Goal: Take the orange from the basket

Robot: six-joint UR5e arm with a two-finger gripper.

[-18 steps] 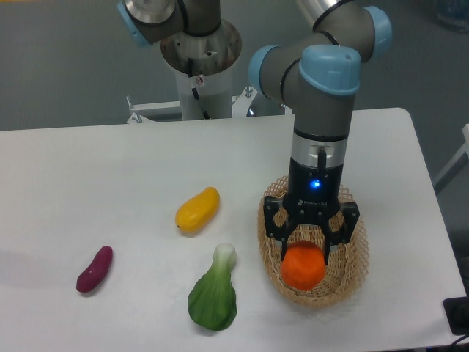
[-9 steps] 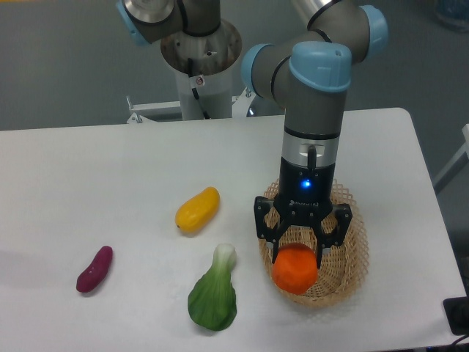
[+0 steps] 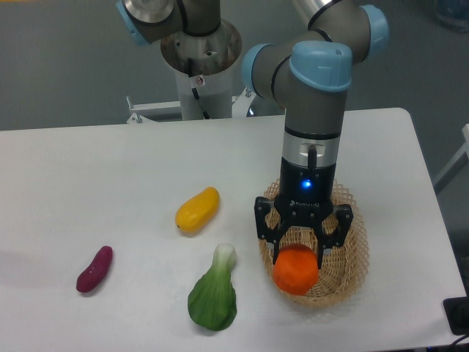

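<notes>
The orange point(image 3: 295, 270) is round and bright, held between the fingers of my gripper point(image 3: 297, 258) over the front left part of the basket point(image 3: 350, 253). The gripper points down at a slant and is shut on the orange, one finger on each side of it. The basket is a light tan oval of woven wicker at the right of the table. The orange is seen just inside the basket's front left rim. The orange hangs well above the basket floor.
A yellow-orange mango-like fruit point(image 3: 197, 209) lies left of the basket. A green bok choy point(image 3: 213, 295) lies close to the basket's left front. A purple eggplant point(image 3: 94, 268) lies at the far left. The table's right edge point(image 3: 432, 220) runs close past the basket.
The gripper with the orange has moved a little left, over the front part of the basket. Nothing has moved in the last half second.
</notes>
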